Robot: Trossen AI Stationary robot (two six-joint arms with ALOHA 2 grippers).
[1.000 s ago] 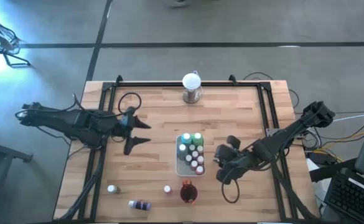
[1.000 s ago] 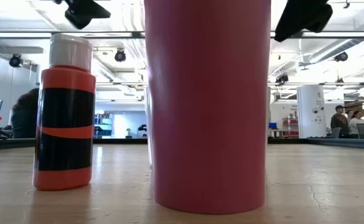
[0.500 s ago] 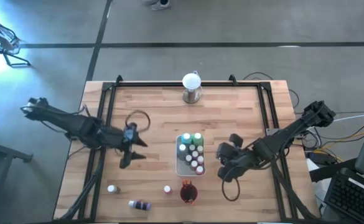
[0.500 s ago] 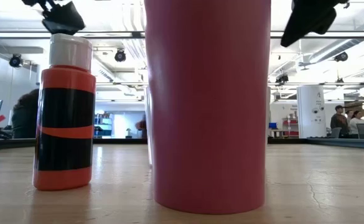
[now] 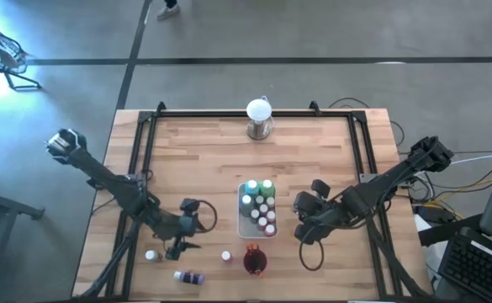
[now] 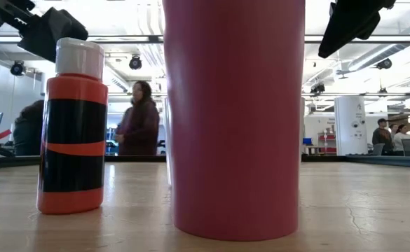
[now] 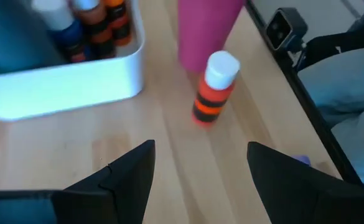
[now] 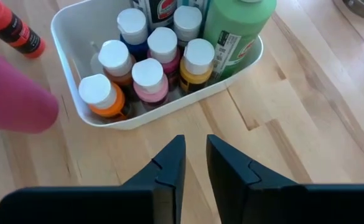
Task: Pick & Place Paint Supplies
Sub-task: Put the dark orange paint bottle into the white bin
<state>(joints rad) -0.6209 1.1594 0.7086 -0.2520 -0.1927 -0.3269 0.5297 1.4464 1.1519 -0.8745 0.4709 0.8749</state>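
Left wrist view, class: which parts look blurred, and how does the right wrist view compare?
Left wrist view: the white tray and the bottles in it are smeared, the orange bottle is soft-edged, and the left gripper shows as dark open fingers. Right wrist view: the capped bottles and the wood grain are crisp.

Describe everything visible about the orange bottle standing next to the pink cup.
The orange bottle is small, with a white cap and a black label crossed by an orange stripe. It stands upright on the wooden table, close beside the pink cup without touching it. Nothing grips it; the left gripper points at it with open fingers, short of contact.
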